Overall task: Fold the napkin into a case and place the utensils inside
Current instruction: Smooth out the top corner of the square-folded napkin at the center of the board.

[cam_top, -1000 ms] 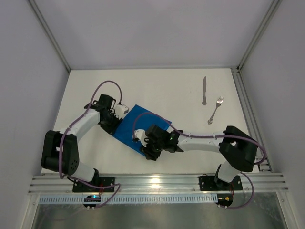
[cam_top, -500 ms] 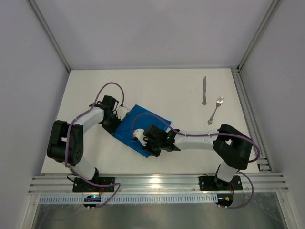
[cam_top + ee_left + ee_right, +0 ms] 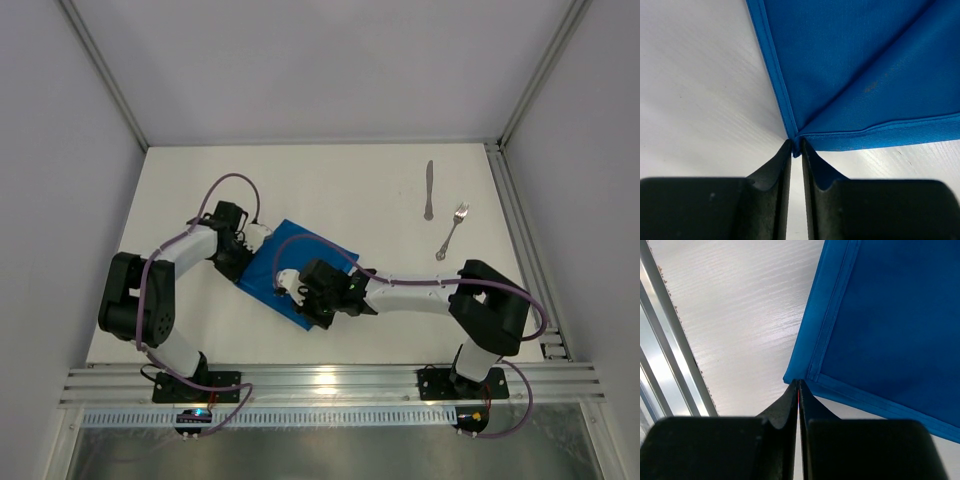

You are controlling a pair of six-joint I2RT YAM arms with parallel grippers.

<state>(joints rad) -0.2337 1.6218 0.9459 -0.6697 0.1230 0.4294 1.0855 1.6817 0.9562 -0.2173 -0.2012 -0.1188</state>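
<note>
The bright blue napkin (image 3: 295,262) lies flat as a diamond on the white table, left of centre. My left gripper (image 3: 243,270) is shut on its left corner; in the left wrist view the fingertips (image 3: 796,148) pinch the hemmed tip of the napkin (image 3: 850,65). At the near corner my right gripper (image 3: 306,316) is also shut; its wrist view shows the tips (image 3: 798,383) pressed together right at the corner of the napkin (image 3: 890,330). The knife (image 3: 429,190) and fork (image 3: 452,231) lie apart at the far right. No case shape shows.
An aluminium rail (image 3: 330,380) runs along the near table edge, close in front of the right gripper, and shows as the rail (image 3: 665,340) in the right wrist view. Grey walls enclose the table on three sides.
Both grippers have closed from partly open onto the napkin's corners. The left arm's elbow swung in toward the table, and the right gripper shifted slightly left.
</note>
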